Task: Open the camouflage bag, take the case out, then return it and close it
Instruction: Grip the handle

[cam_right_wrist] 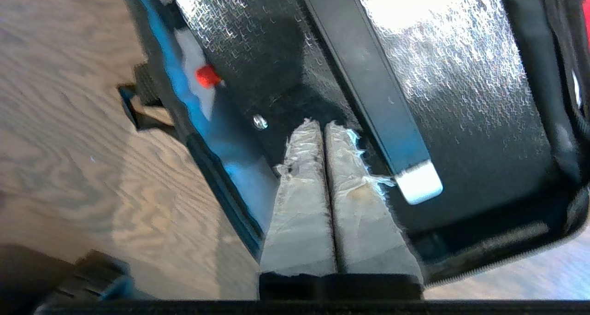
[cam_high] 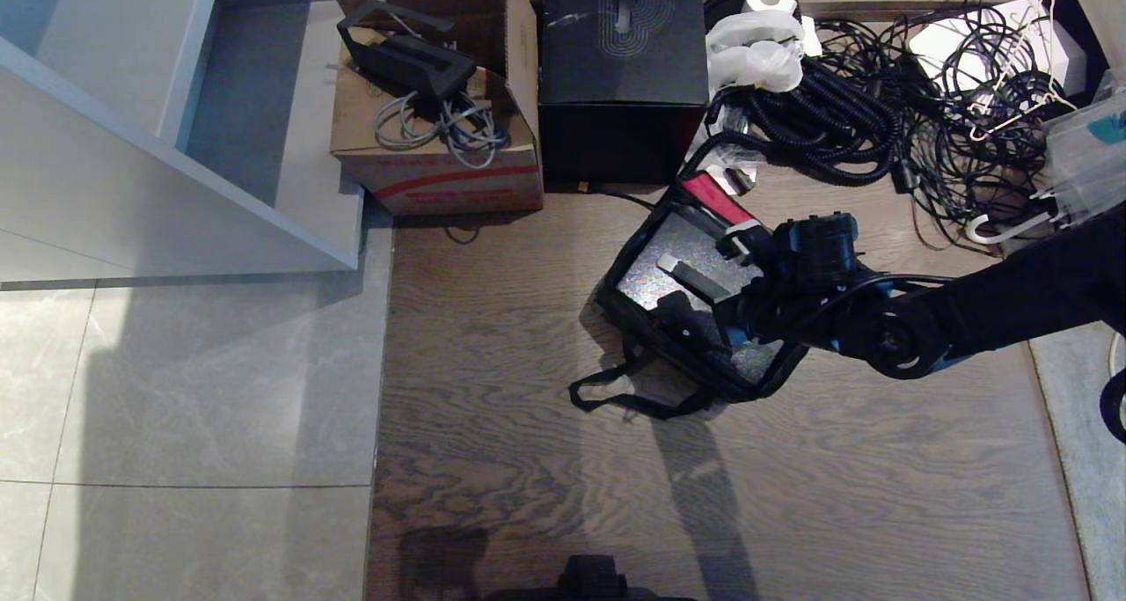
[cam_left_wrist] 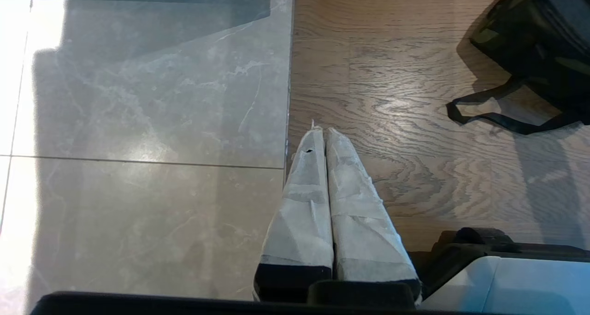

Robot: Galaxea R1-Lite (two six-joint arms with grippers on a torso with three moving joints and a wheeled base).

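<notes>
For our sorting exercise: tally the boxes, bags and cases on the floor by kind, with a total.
Cardboard box: 1
Large black box: 1
Camouflage bag: 1
Glittery case, inside the bag: 1
White plastic bag: 1
White box, among the cables: 1
Total: at least 6

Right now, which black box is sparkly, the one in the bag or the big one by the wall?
The case inside the open camouflage bag is sparkly. The big black box by the wall is plain, with a swirl emblem.
</notes>
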